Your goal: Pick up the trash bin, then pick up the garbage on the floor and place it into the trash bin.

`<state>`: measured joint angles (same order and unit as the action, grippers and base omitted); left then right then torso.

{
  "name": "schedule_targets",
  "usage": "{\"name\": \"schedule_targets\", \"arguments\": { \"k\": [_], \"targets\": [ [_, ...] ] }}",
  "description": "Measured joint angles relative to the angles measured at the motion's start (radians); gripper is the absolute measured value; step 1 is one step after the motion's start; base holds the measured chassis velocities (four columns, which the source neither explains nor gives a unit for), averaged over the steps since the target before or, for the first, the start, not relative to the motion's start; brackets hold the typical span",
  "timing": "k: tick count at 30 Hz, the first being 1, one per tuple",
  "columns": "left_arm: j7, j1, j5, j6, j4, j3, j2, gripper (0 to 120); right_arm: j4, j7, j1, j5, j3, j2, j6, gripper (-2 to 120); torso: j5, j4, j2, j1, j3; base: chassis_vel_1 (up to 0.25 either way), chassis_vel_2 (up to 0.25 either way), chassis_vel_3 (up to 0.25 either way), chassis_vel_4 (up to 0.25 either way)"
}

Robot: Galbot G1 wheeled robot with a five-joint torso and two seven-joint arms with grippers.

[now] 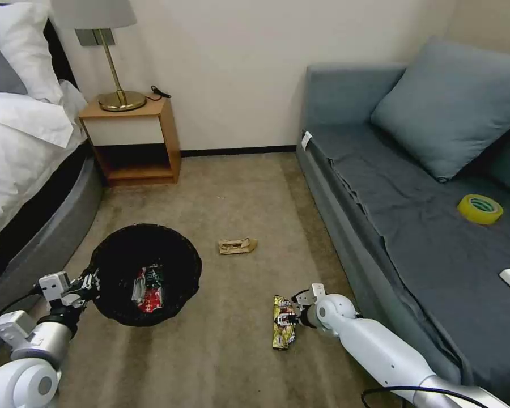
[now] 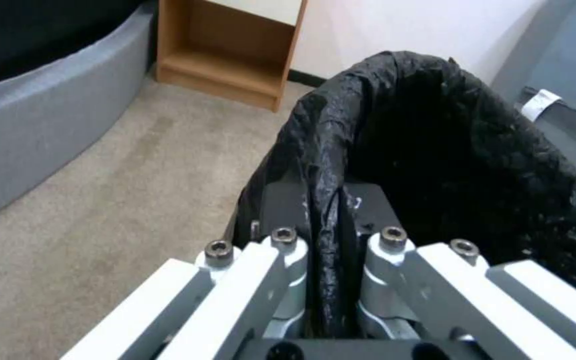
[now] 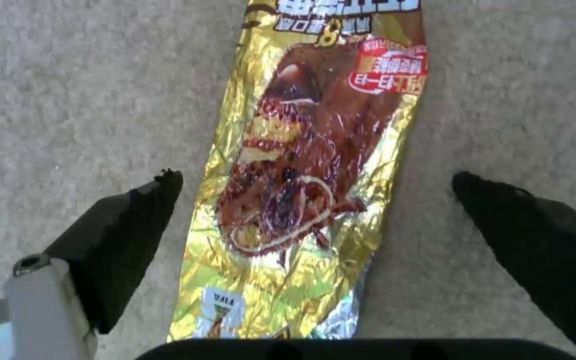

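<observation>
My left gripper (image 2: 325,235) pinches the trash bin (image 1: 144,272) rim, fingers (image 2: 281,210) pressed onto the black bag. Inside: several red, dark green and whitish wrappers, partly hidden. Two pieces on the floor: tan paper (image 1: 237,245), and a gold snack wrapper (image 3: 308,180) between my right gripper (image 3: 315,220) fingers, spread wide.

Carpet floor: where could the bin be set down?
Bare carpet lies between wooden nightstand, grey sofa and crumpled tan paper. Crowded: gold snack wrapper under the open right tool; left tool grips black-lined round bin.
</observation>
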<state>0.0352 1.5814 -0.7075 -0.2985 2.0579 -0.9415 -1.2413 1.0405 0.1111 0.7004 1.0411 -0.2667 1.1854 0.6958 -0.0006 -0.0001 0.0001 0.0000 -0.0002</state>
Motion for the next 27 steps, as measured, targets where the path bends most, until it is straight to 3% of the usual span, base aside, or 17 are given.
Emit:
{"name": "schedule_targets", "arguments": {
  "k": [15, 18, 20, 27],
  "targets": [
    [0.0, -0.01, 0.002, 0.0, -0.017, -0.001, -0.005, 5, 0.009, 0.001, 0.012, -0.025, -0.001, 0.018, -0.012, 100, 0.0004, -0.0005, 0.0, 0.0, 0.0, 0.0, 0.0, 0.0, 0.0],
    [0.001, -0.013, 0.002, 0.0, -0.018, 0.0, -0.006, 5, 0.032, 0.003, 0.012, -0.016, -0.012, 0.013, -0.008, 100, 0.0022, 0.0011, 0.0, 0.0, 0.0, 0.0, 0.0, 0.0, 0.0],
    [0.001, -0.013, 0.002, 0.0, -0.019, 0.0, -0.006, 5, 0.043, 0.008, 0.013, -0.013, -0.015, 0.009, -0.007, 100, 0.001, 0.0011, 0.0, 0.0, 0.0, 0.0, 0.0, 0.0, 0.0],
    [0.003, -0.019, 0.002, 0.004, -0.03, 0.006, -0.008, 5, 0.065, 0.027, 0.014, -0.004, -0.036, 0.002, -0.003, 100, 0.0009, 0.0001, 0.0, 0.0, 0.0, 0.0, 0.0, 0.0, 0.0]
  ]
}}
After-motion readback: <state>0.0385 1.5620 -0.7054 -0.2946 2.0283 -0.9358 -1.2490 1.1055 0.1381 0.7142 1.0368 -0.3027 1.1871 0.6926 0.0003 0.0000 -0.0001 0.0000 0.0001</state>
